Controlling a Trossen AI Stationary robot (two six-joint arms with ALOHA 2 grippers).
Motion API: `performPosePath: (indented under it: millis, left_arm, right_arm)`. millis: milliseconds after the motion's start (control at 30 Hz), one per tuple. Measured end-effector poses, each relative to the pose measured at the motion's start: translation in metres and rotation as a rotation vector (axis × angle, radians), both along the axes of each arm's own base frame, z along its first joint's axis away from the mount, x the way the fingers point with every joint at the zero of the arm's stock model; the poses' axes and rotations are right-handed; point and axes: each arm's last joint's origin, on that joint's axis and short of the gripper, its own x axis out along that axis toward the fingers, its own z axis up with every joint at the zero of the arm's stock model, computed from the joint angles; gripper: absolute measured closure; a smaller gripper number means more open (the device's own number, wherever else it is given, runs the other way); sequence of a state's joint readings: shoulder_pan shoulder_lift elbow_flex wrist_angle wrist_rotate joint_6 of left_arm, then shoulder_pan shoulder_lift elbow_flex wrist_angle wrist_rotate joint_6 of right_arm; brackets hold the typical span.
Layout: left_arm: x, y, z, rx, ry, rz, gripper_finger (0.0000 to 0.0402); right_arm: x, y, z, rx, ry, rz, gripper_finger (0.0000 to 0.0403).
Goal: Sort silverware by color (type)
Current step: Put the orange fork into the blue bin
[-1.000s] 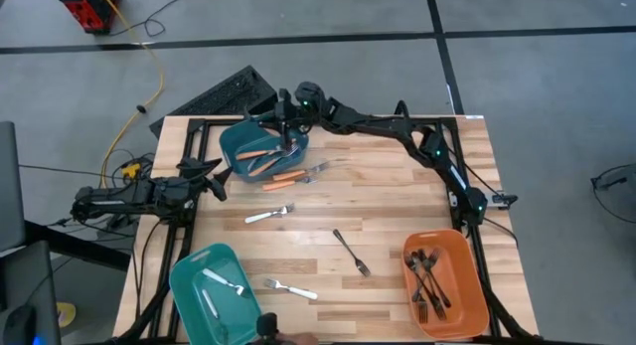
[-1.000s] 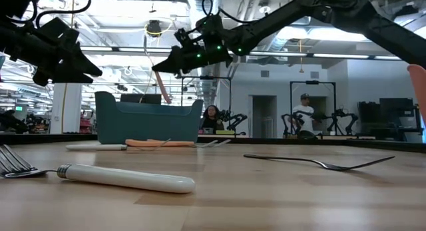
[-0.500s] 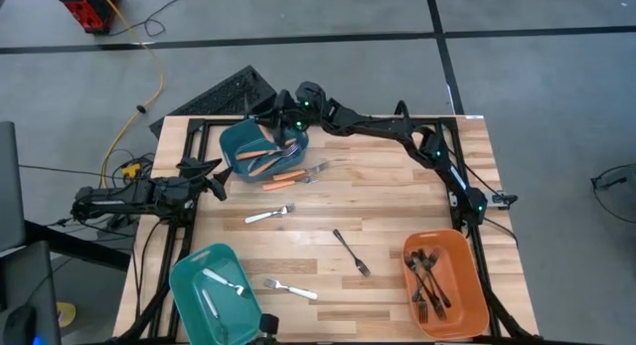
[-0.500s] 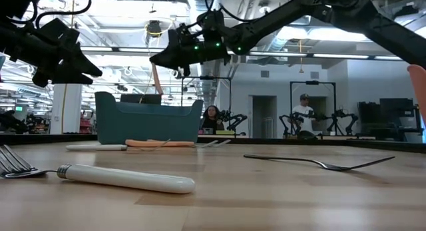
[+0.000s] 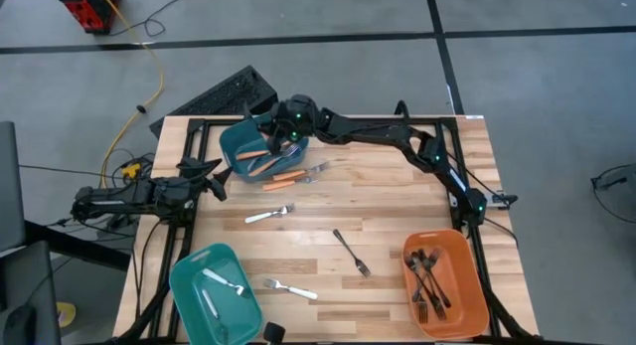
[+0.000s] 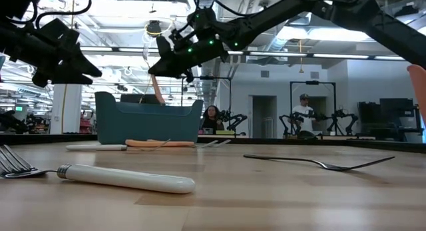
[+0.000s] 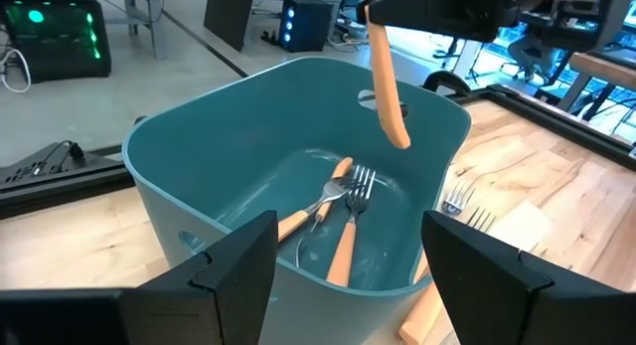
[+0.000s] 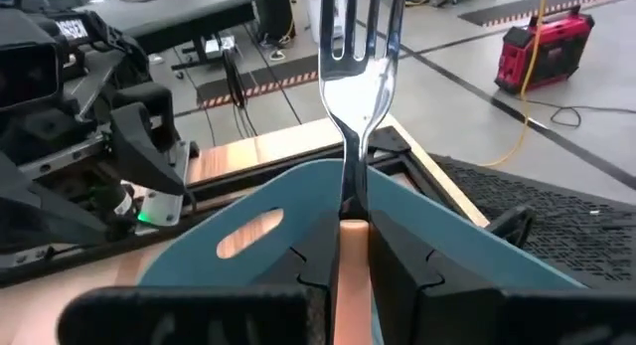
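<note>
Right wrist view: right claw (image 8: pixel 348 248) nearly closed, pinching an orange-handled fork with silver tines (image 8: pixel 355 47) by its handle, tines out past the fingers, handle mostly hidden between them. High view puts the right claw (image 5: pixel 289 132) above the far teal rectangular plastic bin (image 5: pixel 237 142) at the worktop's back edge; the held fork can't be picked out there. Low view shows the handle hanging at a tilt (image 6: pixel 156 88) over the bin's rim, not touching it. Left wrist view: handle end (image 7: pixel 386 83) dangles above the bin interior, three orange-handled utensils (image 7: pixel 345 226) lying inside.

Left claw (image 5: pixel 212 180) waits over the wooden worktop's (image 5: pixel 397 196) left part, jaws parted, holding nothing.

Loose on the worktop: orange-handled fork (image 5: pixel 285 182) just outside the bin, white-handled forks (image 5: pixel 269 215) and (image 5: pixel 291 288), one all-black fork (image 5: pixel 351 252). Near teal bin (image 5: pixel 188 271) holds white forks; orange bin (image 5: pixel 474 275) holds black forks, count hard to make out. Near teal bin is cut off by the frame's lower edge.
</note>
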State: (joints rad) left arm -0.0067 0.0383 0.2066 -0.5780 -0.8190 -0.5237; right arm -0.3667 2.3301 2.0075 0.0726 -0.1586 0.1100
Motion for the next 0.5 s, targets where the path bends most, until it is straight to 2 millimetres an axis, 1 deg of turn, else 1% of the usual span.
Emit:
performPosePath:
  millis: [167, 300, 400, 500]
  left_arm:
    - [-0.001, 0.0, -0.001, -0.007, 0.01, 0.003, 0.0167]
    - [-0.001, 0.0, -0.001, -0.007, 0.009, 0.003, 0.0167]
    - [-0.001, 0.0, -0.001, -0.008, 0.008, 0.004, 0.0167]
    - [-0.001, 0.0, -0.001, -0.012, 0.003, 0.005, 0.0167]
  right_arm:
    - [-0.002, 0.0, -0.005, -0.001, 0.054, 0.004, 0.0337]
    - [-0.005, -0.004, -0.01, 0.002, 0.107, 0.001, 0.0337]
    - [-0.006, -0.007, -0.011, 0.007, 0.123, -0.005, 0.0337]
    - [-0.006, -0.005, -0.013, -0.001, 0.128, -0.004, 0.0337]
